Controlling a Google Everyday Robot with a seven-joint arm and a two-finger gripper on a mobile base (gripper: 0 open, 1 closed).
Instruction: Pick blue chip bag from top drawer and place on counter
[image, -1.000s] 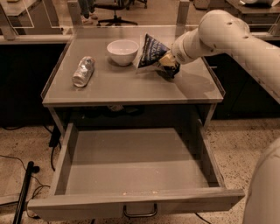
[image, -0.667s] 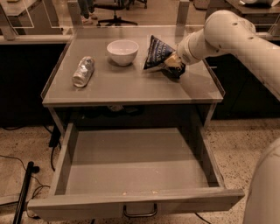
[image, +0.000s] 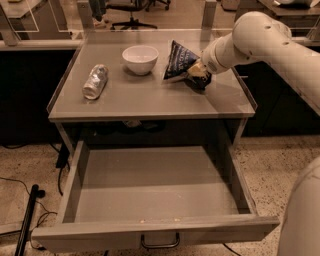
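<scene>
The blue chip bag (image: 179, 60) stands tilted on the counter (image: 150, 100), just right of the white bowl, with its lower edge near the surface. My gripper (image: 196, 75) is at the bag's lower right corner and is opening to let go of it. The white arm reaches in from the upper right. The top drawer (image: 150, 200) is pulled fully open below the counter, and its inside is bare. Its thin wire handle (image: 160, 244) shows on the front panel.
A white bowl (image: 140, 58) sits at the back middle of the counter. A silvery foil-wrapped cylinder (image: 95, 81) lies at the left. Low rims run along the counter's sides. A black pole and cables (image: 27, 220) lie on the floor at the left.
The gripper and the bag have shifted a little to the right, away from the bowl, then stayed about still. The drawer, bowl and foil cylinder have not moved.
</scene>
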